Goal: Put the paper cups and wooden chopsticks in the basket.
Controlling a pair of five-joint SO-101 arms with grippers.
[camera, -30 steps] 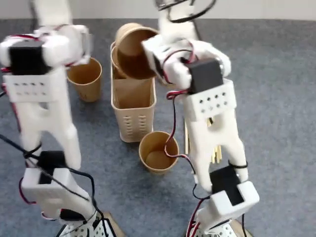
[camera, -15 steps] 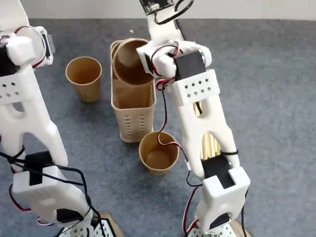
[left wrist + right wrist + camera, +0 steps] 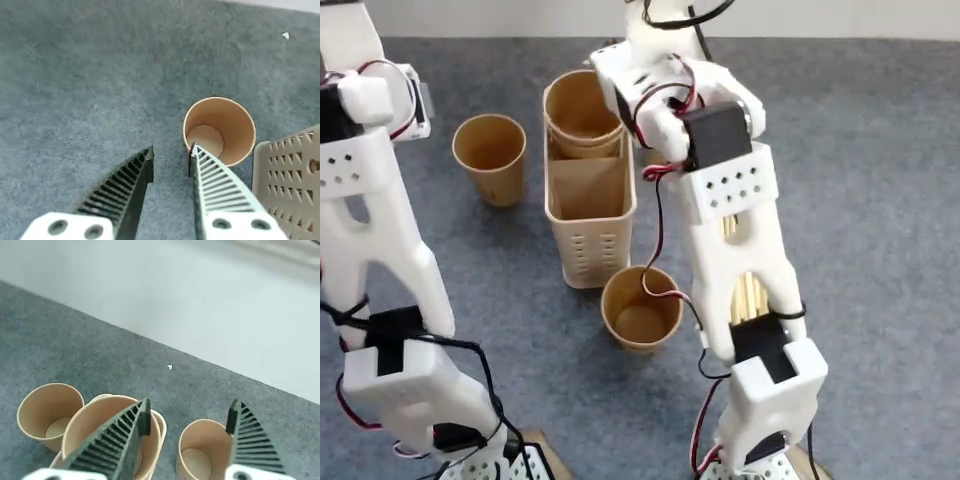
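The beige slotted basket (image 3: pixel 588 235) stands mid-table with paper cups (image 3: pixel 582 108) nested in its far end. My right gripper (image 3: pixel 189 407) hangs open just above those nested cups (image 3: pixel 107 432), holding nothing. A loose paper cup (image 3: pixel 491 155) stands left of the basket; my left gripper (image 3: pixel 172 150) hovers open above and beside this cup (image 3: pixel 220 131). Another cup (image 3: pixel 640 310) stands at the basket's near end. A further cup (image 3: pixel 199 456) stands right of the basket, mostly hidden by the right arm in the high view. Wooden chopsticks (image 3: pixel 750 298) lie under the right arm.
Grey carpet covers the table. A pale wall (image 3: pixel 200 300) rises beyond the far edge. The right arm (image 3: pixel 730 200) stretches along the basket's right side over the chopsticks. Open carpet lies far right and far left.
The right gripper carried a cup tilted above the basket, set it into the cups at the far end and opened. The left arm swung back to the left.
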